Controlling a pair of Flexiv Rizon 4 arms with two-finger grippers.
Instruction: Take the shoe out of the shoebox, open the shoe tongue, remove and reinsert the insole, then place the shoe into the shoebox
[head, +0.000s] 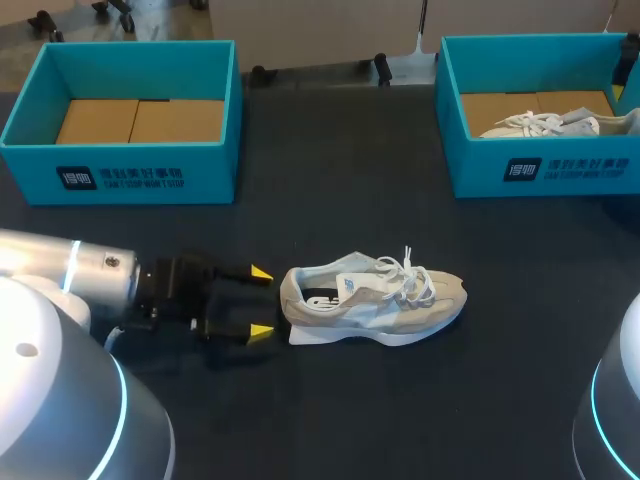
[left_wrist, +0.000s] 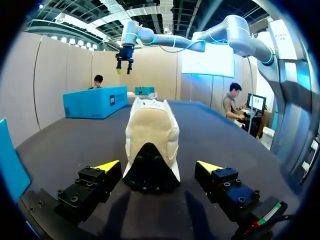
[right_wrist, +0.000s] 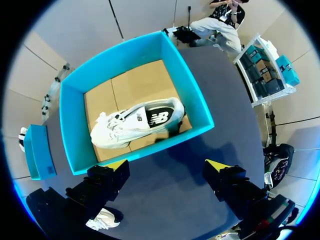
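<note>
A beige and white shoe (head: 375, 300) stands on its sole mid-table, toe to the right. My left gripper (head: 260, 302) is open, level with the table, just behind the heel. In the left wrist view the heel (left_wrist: 151, 150) sits between and slightly ahead of the open fingers (left_wrist: 159, 166), touching neither. My right gripper (right_wrist: 166, 165) hangs open high above the right teal shoebox (right_wrist: 197, 107), which holds a second white shoe (right_wrist: 137, 122). From the left wrist view, that right gripper (left_wrist: 125, 62) shows up in the air.
An empty teal shoebox (head: 125, 165) with a cardboard floor stands at the back left. The right shoebox (head: 545, 170) stands at the back right. Dark table surface (head: 340, 200) lies between the boxes and in front of the shoe.
</note>
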